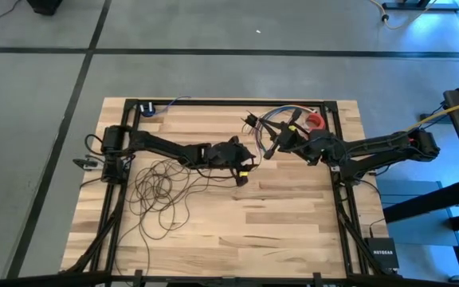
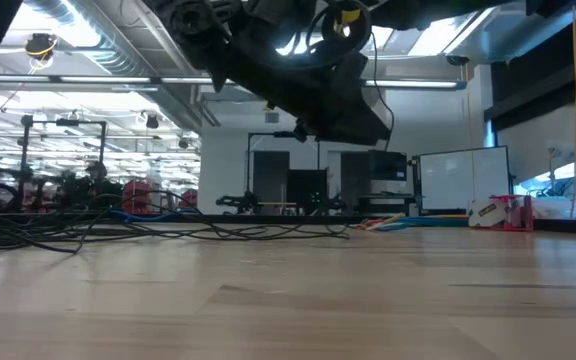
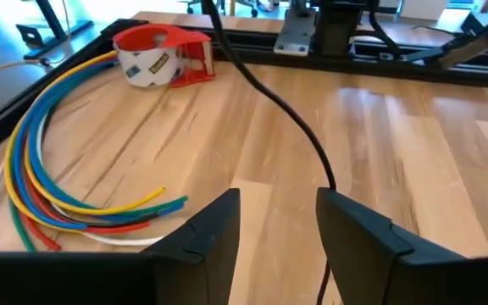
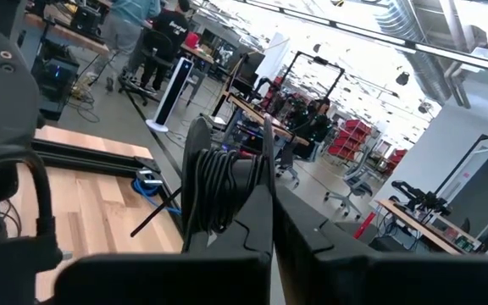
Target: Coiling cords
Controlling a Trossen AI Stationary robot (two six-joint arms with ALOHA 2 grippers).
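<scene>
Cord (image 1: pixel 159 190) mostly sprawled in loose loops on the table (image 1: pixel 237 231) below the left arm; several turns already wound and gripped tight in the right gripper (image 4: pixel 242 196), lifted clear of the wood near the far middle. One strand (image 3: pixel 288 110) hanging from the coil in the right gripper and passing down between the parted, empty fingers of the left gripper (image 3: pixel 278 222). Likely trouble: loose loops snagging or knotting on each other if pulled fast; strand slipping out from between those spread fingers; coloured wires (image 3: pixel 49 178) and tape dispenser (image 3: pixel 161 55) close enough to get swept up.
</scene>
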